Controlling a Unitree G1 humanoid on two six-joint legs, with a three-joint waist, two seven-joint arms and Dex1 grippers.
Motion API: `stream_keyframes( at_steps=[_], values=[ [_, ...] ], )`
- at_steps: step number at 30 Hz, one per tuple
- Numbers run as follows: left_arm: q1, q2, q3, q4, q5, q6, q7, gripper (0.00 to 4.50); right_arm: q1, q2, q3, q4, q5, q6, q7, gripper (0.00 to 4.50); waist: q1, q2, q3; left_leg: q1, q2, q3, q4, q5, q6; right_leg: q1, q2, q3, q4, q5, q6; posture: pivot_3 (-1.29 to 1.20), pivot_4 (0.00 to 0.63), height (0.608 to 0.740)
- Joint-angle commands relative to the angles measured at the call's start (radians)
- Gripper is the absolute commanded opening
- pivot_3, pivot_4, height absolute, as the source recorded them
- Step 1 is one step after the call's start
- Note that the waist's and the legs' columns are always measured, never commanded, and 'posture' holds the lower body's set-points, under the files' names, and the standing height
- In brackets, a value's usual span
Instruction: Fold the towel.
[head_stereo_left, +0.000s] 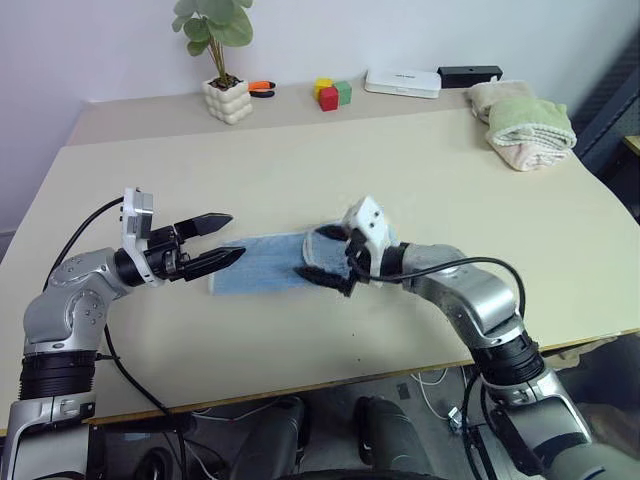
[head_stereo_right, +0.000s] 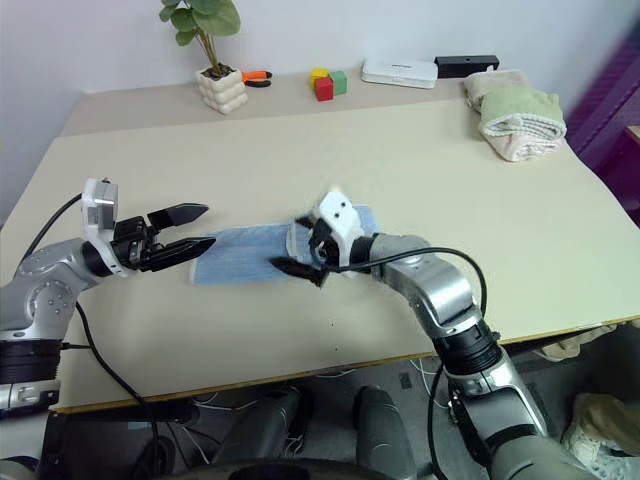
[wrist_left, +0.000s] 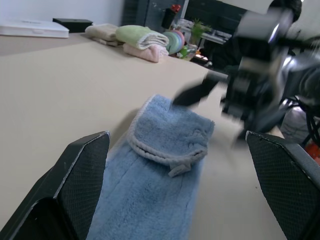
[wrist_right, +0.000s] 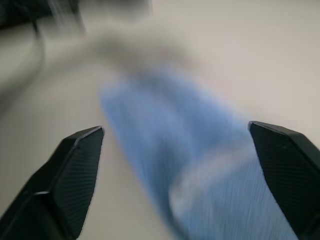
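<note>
- The towel (head_stereo_left: 262, 263) is seen lying flat on the table (head_stereo_left: 420, 170), near the front edge, between the two grippers. It is already a narrow strip, so at least one lengthwise fold is judged done.
- The right-hand end of the strip is turned back over itself; in the left wrist view a pale stitched border and a small tab are seen on the upper layer of that flap.
- The flap covers only part of the strip. The end fold is judged started, not finished; squaring up and probably one more fold are judged left.
- The right gripper (head_stereo_left: 328, 262) is seen at the folded end with its fingers spread wide in its own wrist view. No cloth is held between them; whether a fingertip brushes the flap cannot be told.
- The left gripper (head_stereo_left: 222, 239) is seen at the strip's other end, fingers wide apart and empty, their tips at the towel's edge.
- Farther off, a stack of green and beige towels (head_stereo_left: 528, 126) is noted at the far right corner, with a potted plant (head_stereo_left: 222, 60), coloured blocks (head_stereo_left: 333, 94) and a white box (head_stereo_left: 402, 82) along the back.
</note>
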Motion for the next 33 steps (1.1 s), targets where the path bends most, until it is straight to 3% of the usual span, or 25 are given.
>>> stream_keyframes(
  at_steps=[1,4,11,19,23,25,28,33],
  values=[
    [-0.019,0.005,0.021,-0.011,-0.012,-0.009,-0.002,4.5,-0.067,0.039,-0.153,0.031,0.072,-0.036,-0.05,4.46,-0.002,0.0,0.0,0.0,0.0,0.0,0.0,0.0,0.0,0.0,0.0,0.0,0.0,0.0,0.0,0.0,0.15,0.74],
    [-0.021,0.004,0.019,-0.012,-0.012,-0.008,-0.002,4.5,-0.053,0.01,-0.129,0.076,0.0,-0.094,-0.035,3.59,0.003,-0.001,-0.001,0.002,0.0,-0.001,-0.001,0.0,0.0,-0.001,0.0,-0.001,0.0,0.0,0.0,0.0,0.15,0.74],
    [-0.01,-0.004,0.028,-0.022,-0.011,-0.012,0.023,4.5,0.057,0.022,-0.049,0.225,-0.141,-0.27,-0.02,0.02,-0.004,-0.001,0.0,0.001,0.0,0.001,-0.001,0.001,0.0,-0.003,-0.001,0.001,0.006,0.0,0.0,0.0,0.15,0.74],
    [0.022,-0.008,0.031,-0.059,-0.017,-0.015,0.042,4.5,0.148,-0.019,0.129,0.482,-0.434,-0.502,-0.029,0.02,-0.019,-0.002,-0.001,0.001,-0.001,0.001,-0.001,0.002,-0.001,-0.003,0.0,0.001,0.008,0.0,0.0,0.0,0.15,0.74],
    [0.092,-0.031,0.078,-0.181,-0.111,0.117,0.171,4.5,0.136,-0.007,0.089,0.421,-0.381,-0.497,0.012,0.02,-0.02,-0.001,-0.001,0.002,0.0,0.0,-0.001,0.001,-0.002,-0.002,0.0,0.001,0.008,0.0,0.0,0.0,0.15,0.74],
    [0.128,-0.05,0.087,-0.236,-0.17,0.204,0.247,4.5,0.134,-0.01,0.083,0.405,-0.369,-0.525,0.042,0.52,-0.02,-0.002,-0.001,0.002,-0.001,0.0,-0.001,0.001,-0.002,-0.002,0.0,0.001,0.008,0.0,0.0,0.0,0.15,0.74],
    [0.162,-0.071,0.113,-0.295,-0.277,0.331,0.349,4.5,0.139,-0.008,0.078,0.358,-0.338,-0.522,0.089,1.74,-0.018,-0.002,-0.001,0.002,0.0,0.0,0.0,0.001,-0.002,-0.001,0.0,0.001,0.008,0.0,0.0,0.0,0.15,0.74],
    [0.253,-0.141,0.213,-0.408,-0.498,0.469,0.622,4.5,0.089,0.005,-0.001,0.337,-0.296,-0.513,0.065,4.35,-0.018,-0.001,-0.001,0.002,-0.001,0.0,0.0,0.001,-0.002,-0.001,0.0,0.001,0.008,0.0,0.0,0.0,0.15,0.74]
  ],
)
